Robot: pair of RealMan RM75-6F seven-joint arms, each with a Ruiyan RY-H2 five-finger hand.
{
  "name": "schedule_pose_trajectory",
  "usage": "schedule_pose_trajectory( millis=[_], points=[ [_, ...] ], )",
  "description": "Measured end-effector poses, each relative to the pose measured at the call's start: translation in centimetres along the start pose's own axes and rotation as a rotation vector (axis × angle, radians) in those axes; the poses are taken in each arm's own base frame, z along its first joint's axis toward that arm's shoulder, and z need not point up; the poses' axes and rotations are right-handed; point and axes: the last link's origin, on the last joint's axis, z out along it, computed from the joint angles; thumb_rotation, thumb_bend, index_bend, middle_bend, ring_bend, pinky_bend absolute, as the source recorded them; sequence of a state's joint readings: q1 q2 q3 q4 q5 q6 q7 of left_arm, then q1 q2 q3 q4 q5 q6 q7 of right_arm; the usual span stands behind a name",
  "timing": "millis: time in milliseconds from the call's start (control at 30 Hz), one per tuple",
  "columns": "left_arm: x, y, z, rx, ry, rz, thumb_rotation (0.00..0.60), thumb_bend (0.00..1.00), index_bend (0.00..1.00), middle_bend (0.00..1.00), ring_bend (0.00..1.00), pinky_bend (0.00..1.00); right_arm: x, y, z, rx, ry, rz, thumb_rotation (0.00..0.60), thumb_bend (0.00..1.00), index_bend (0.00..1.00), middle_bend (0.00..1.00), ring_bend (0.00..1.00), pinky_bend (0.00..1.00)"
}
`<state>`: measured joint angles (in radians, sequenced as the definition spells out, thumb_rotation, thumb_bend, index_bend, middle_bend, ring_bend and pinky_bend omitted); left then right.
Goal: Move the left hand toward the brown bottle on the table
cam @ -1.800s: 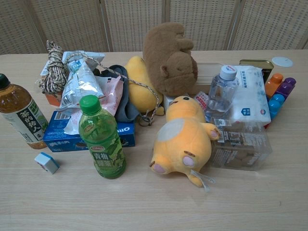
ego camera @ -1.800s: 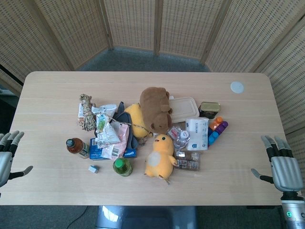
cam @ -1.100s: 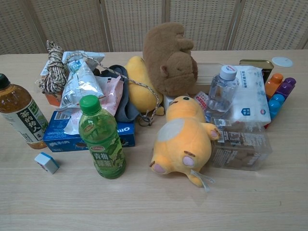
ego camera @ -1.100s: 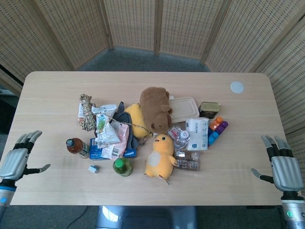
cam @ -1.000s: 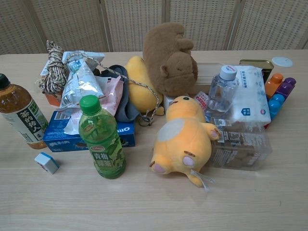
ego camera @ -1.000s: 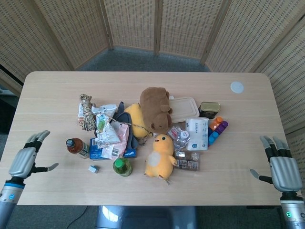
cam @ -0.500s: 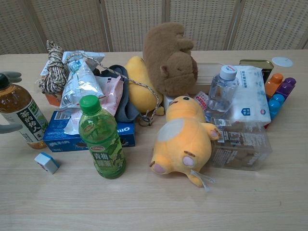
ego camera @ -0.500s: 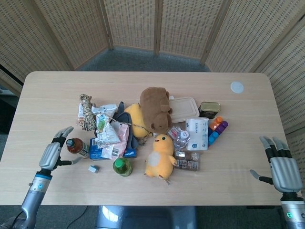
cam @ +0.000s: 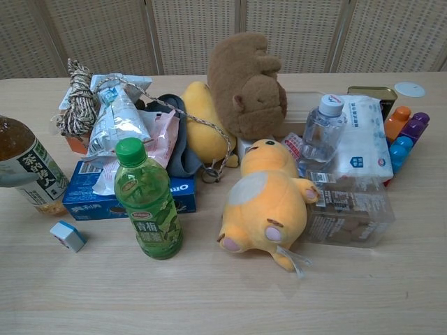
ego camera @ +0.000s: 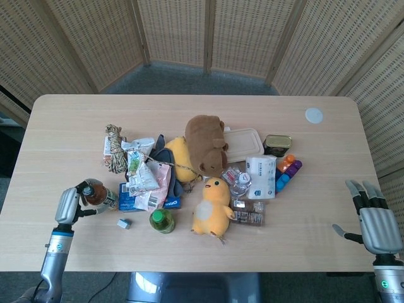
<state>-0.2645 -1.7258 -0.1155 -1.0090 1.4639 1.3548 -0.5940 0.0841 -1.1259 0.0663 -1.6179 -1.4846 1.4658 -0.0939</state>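
Observation:
The brown bottle (ego camera: 99, 196) with a white label stands at the left of the pile on the table. My left hand (ego camera: 67, 206) is against its left side, fingers curled around its neck and body. In the chest view the brown bottle (cam: 29, 169) leans a little to the left, its cap is cut off by the frame edge, and a grey finger (cam: 10, 181) lies across the label. My right hand (ego camera: 377, 228) hovers at the table's right front corner, fingers spread, holding nothing.
A blue biscuit box (cam: 129, 193) lies right beside the bottle, with a small blue-white cube (cam: 68, 236) in front. A green bottle (cam: 148, 202), yellow duck plush (cam: 265, 202), brown plush (ego camera: 205, 142), rope coil (ego camera: 115, 148) and snack packets crowd the middle.
My left hand moved right from the table's edge to the brown bottle and closed its fingers around it. The bottle tipped slightly left. The right hand stayed put.

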Motion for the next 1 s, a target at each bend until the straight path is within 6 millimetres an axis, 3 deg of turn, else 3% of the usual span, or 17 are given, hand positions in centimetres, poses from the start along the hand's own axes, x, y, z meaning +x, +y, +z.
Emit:
schedule_pose_trajectory(
  millis=[100,300,633,767,1000],
  points=[
    [0.6,0.8,0.1,-0.025,0.019,-0.024,0.600,0.23,0.84,0.80,0.76,0.72,0.0,0.0,0.0,0.000,-0.001,-0.004,0.533,0.00,0.00,0.00,0.00,0.00],
    [2.8,4.3,0.2,-0.133,0.071,-0.075,0.600,0.24,0.86,0.81,0.76,0.72,-0.1,-0.1,-0.2,-0.005,-0.005,-0.008,0.533,0.00,0.00,0.00,0.00,0.00],
    [9.3,12.1,0.3,-0.305,0.176,-0.075,0.600,0.24,0.86,0.82,0.76,0.71,-0.2,-0.2,-0.2,-0.005,-0.012,-0.007,0.533,0.00,0.00,0.00,0.00,0.00],
    [11.3,13.8,0.5,-0.337,0.228,-0.051,0.600,0.24,0.86,0.82,0.76,0.71,0.0,-0.2,-0.2,-0.007,-0.009,-0.003,0.525,0.00,0.00,0.00,0.00,0.00],
    [11.8,14.8,0.6,-0.354,0.248,-0.047,0.600,0.24,0.86,0.82,0.76,0.71,0.1,-0.2,-0.2,-0.009,-0.008,-0.001,0.531,0.00,0.00,0.00,0.00,0.00]
  ],
)
